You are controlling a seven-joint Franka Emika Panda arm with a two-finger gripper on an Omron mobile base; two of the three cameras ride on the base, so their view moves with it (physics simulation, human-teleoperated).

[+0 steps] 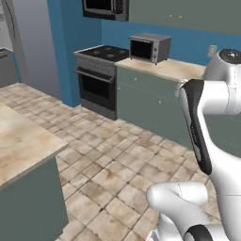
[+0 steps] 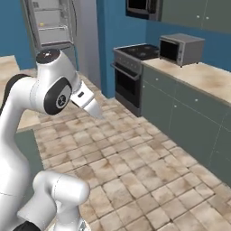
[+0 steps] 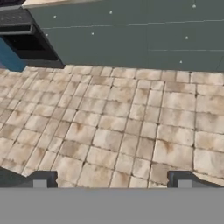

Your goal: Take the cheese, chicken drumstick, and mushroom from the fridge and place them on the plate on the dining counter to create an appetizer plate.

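The fridge (image 2: 50,27) stands open at the far left of the room, and its pale shelves show in the right base view. Its grey side (image 1: 33,42) appears in the left base view. A small yellow item on a fridge shelf is likely the cheese; I cannot make out the chicken drumstick, mushroom and plate. My gripper (image 3: 111,181) is open, its two dark fingertips (image 3: 39,179) wide apart with nothing between them. It looks down at the tiled floor, well short of the fridge. A beige-topped counter (image 1: 23,136) with a grey-green front lies at my left. I cannot tell whether it is the dining counter.
A black stove (image 1: 99,77) stands against the blue wall, with a grey-green cabinet run (image 1: 150,101) to its right. A toaster oven (image 1: 149,47) sits on that counter. Open tiled floor (image 2: 135,167) stretches between me, the fridge and the stove.
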